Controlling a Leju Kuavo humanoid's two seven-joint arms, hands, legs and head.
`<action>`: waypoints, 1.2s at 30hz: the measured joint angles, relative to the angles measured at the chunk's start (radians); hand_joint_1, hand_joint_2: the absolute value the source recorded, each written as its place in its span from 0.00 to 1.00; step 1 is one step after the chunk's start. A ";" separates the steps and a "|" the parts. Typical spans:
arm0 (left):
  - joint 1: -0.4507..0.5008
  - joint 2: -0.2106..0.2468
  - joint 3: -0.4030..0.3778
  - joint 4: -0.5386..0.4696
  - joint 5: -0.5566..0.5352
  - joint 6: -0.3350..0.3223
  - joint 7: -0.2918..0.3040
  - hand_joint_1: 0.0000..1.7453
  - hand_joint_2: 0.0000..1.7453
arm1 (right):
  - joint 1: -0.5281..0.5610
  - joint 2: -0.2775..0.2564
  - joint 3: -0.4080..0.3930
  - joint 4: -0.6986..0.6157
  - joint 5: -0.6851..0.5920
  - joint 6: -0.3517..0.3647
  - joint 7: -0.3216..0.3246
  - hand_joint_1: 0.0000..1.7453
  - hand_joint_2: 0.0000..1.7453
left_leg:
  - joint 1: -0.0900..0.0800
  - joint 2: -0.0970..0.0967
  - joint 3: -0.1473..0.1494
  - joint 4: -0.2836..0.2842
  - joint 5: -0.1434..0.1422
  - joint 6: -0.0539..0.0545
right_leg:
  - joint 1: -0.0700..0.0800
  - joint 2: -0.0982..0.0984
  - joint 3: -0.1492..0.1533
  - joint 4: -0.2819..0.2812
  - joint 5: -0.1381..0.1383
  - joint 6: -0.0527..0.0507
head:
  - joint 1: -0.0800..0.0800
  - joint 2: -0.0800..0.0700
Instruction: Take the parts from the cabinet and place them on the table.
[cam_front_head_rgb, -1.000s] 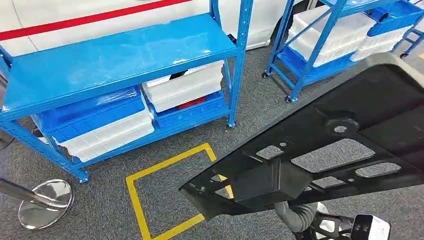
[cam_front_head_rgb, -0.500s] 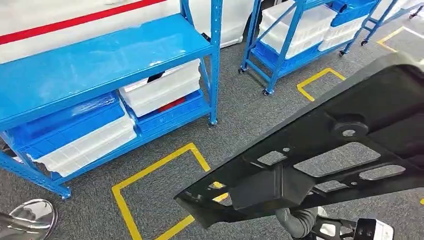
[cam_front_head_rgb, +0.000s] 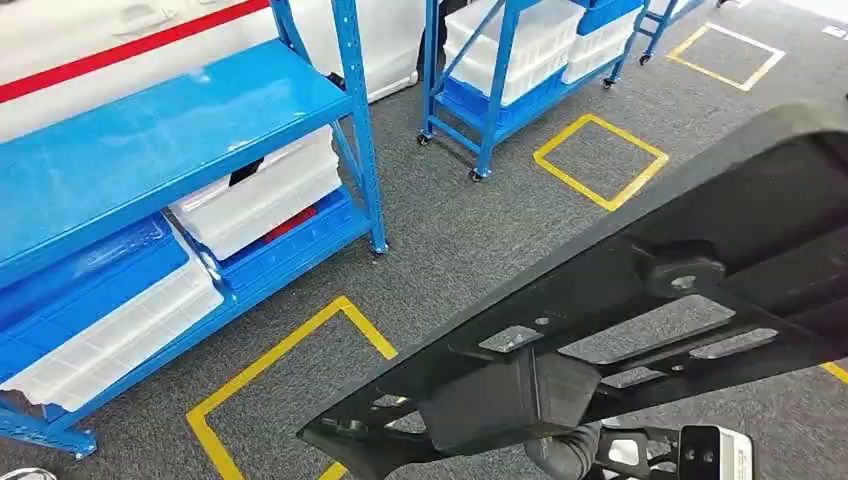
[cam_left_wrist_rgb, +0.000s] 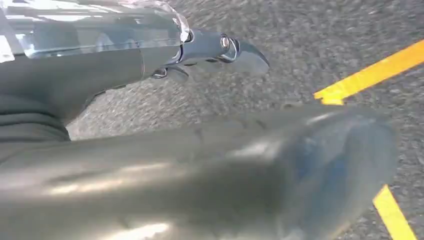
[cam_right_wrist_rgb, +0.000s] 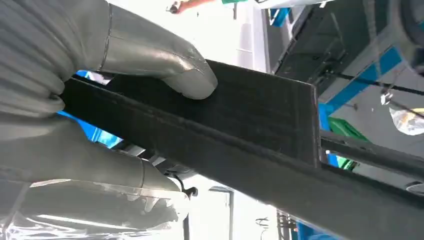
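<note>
A big flat black part (cam_front_head_rgb: 640, 290) with cut-out windows and a boxy block underneath crosses the right half of the head view, held in the air over the floor. My right hand (cam_right_wrist_rgb: 75, 100) grips its dark edge (cam_right_wrist_rgb: 260, 125), the thumb pressed on one face and the fingers under the other. Its grey ribbed wrist (cam_front_head_rgb: 572, 452) pokes out below the block. My left hand (cam_left_wrist_rgb: 150, 165) hangs over grey carpet, thumb and a dark finger (cam_left_wrist_rgb: 220, 50) apart with nothing between them. The blue cabinet (cam_front_head_rgb: 150, 140) stands at the left, its top shelf bare.
White bins (cam_front_head_rgb: 260, 190) and blue bins fill the cabinet's lower shelves. A second blue wheeled rack (cam_front_head_rgb: 500, 60) with white bins stands behind. Yellow tape squares (cam_front_head_rgb: 290, 345) (cam_front_head_rgb: 600, 160) mark the grey carpet. A white surface with a red stripe (cam_front_head_rgb: 100, 40) runs along the back.
The whole picture has slid left, so the camera has turned to the right away from the cabinet. More yellow floor squares have come into sight. The black part stays in my right hand.
</note>
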 joint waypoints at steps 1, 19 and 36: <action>0.000 0.002 0.000 -0.001 0.006 0.000 -0.002 0.00 0.00 | -0.008 0.000 0.005 0.000 -0.015 0.005 0.000 0.98 1.00 | -0.004 0.011 0.000 0.002 0.001 0.005 | -0.003 0.010 -0.005 -0.003 0.005 0.008 | 0.000 0.000; -0.013 0.037 0.016 -0.021 0.013 0.018 -0.057 0.00 0.00 | -0.062 0.085 -0.025 0.138 0.004 0.111 -0.035 0.98 1.00 | -0.019 0.196 0.013 -0.014 0.001 0.000 | 0.005 -0.129 0.016 -0.018 -0.013 -0.013 | 0.000 0.000; -0.036 0.060 0.016 -0.021 -0.020 0.001 -0.003 0.00 0.00 | -0.050 0.127 -0.098 0.094 0.050 0.064 -0.026 0.98 1.00 | 0.000 0.051 -0.016 -0.004 0.023 0.034 | 0.004 -0.061 -0.031 0.053 -0.043 0.023 | 0.000 0.000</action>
